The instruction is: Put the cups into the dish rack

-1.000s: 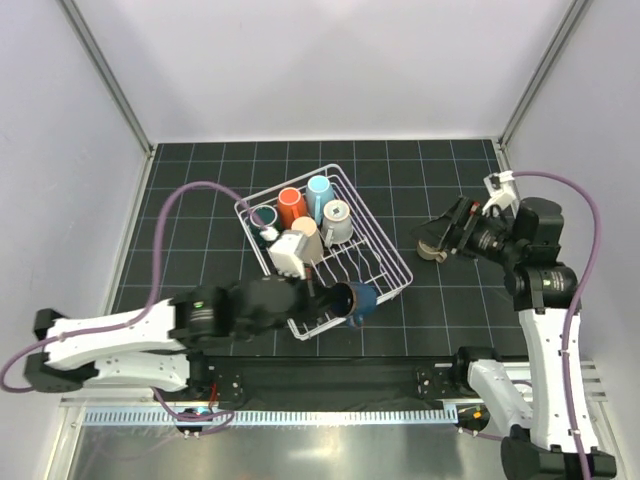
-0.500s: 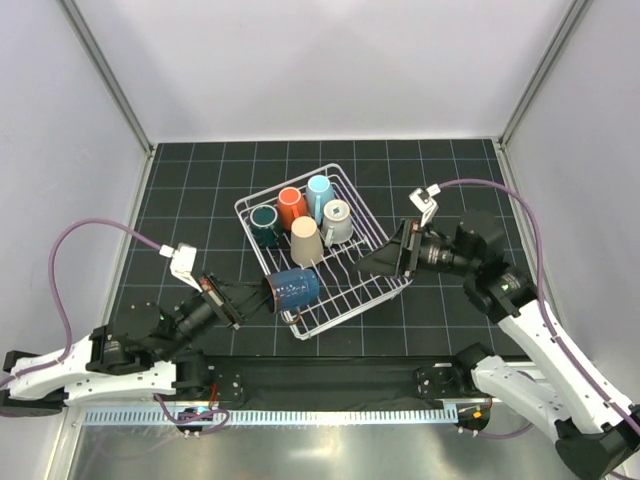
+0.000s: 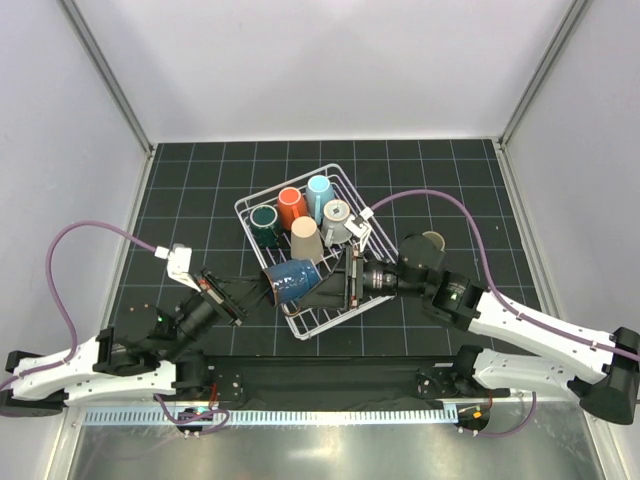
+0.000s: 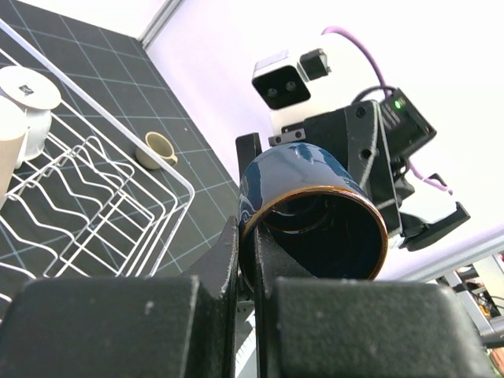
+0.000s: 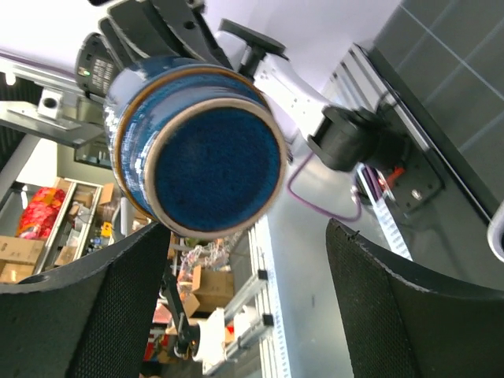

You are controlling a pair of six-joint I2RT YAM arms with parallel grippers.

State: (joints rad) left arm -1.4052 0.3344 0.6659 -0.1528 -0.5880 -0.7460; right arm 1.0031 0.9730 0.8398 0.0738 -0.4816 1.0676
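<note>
Left gripper (image 3: 266,286) is clamped on the rim of the navy mug (image 3: 292,278). Its arm reaches low, and the mug lies level over the dish rack's (image 3: 345,172) near-left edge. Right gripper (image 3: 325,284) faces it with jaws apart. The right wrist view shows its fingers (image 5: 79,315) flanking the mug's base.

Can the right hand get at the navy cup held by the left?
Probably yes: the right hand, open, faces the bare base of the navy cup, nothing between; the left hand pinches only its rim.
</note>
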